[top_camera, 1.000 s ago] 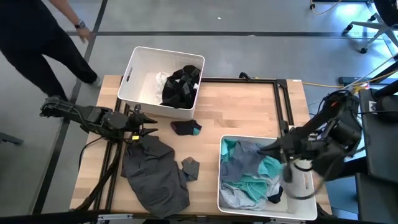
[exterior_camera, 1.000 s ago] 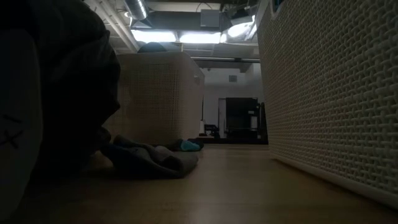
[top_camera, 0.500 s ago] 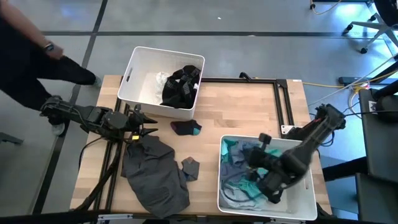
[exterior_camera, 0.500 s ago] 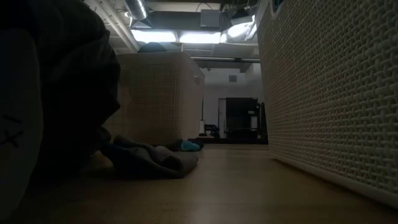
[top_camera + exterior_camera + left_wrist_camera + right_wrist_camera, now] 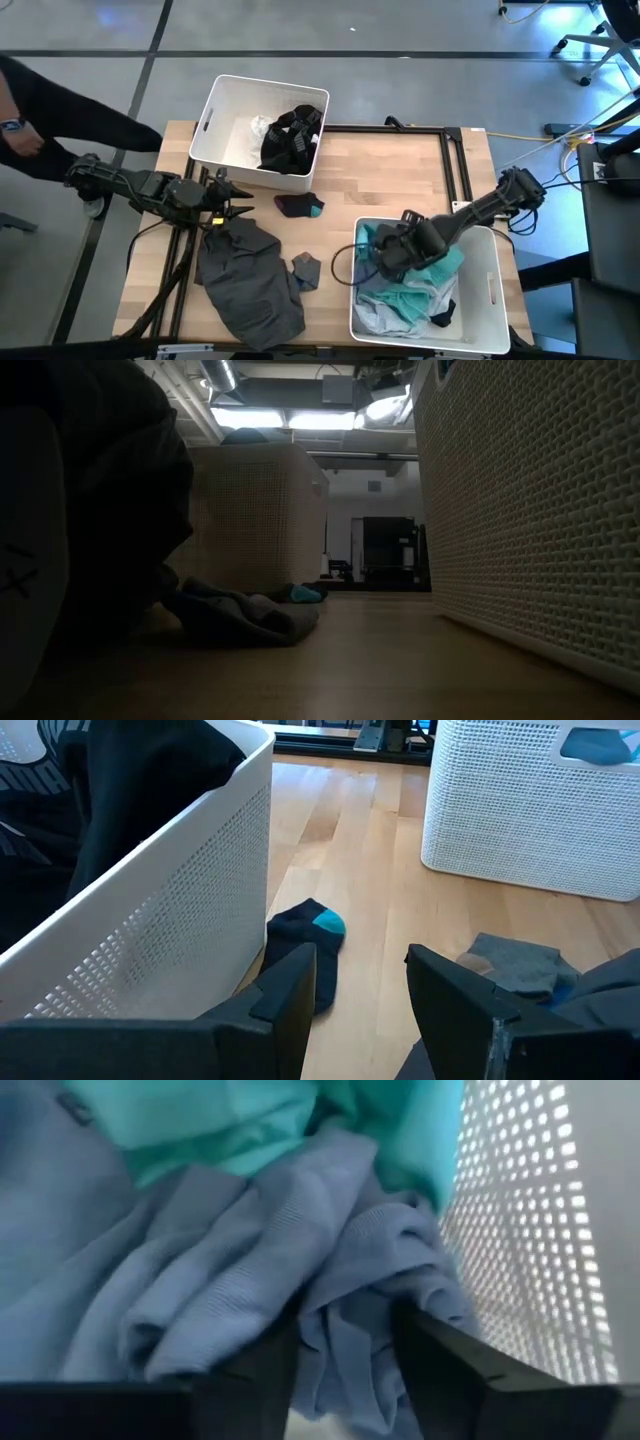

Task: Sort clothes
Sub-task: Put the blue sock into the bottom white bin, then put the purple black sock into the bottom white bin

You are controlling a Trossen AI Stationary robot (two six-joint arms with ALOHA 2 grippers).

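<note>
My right gripper is open inside the near-right white bin, low over its far-left corner. Its fingers stand on either side of a fold of pale grey-blue cloth, with teal cloth beyond. My left gripper is open at the table's left, beside the far edge of a dark grey garment spread on the table. A black sock with a teal toe and a small grey sock lie on the wood. My right gripper has a fold of the pale grey-blue cloth between its open fingers, coming at it from above. I cannot tell whether the fingers touch it.
A second white bin at the far left holds black clothes and a white lacy piece. A black frame runs along the table's right part. A person stands off the table's far-left corner.
My right arm has swung from the right bin's right side toward the table's left and reached down into the bin's far-left corner. The person beyond the table's far-left corner has moved farther left. The clothes on the table lie as before.
</note>
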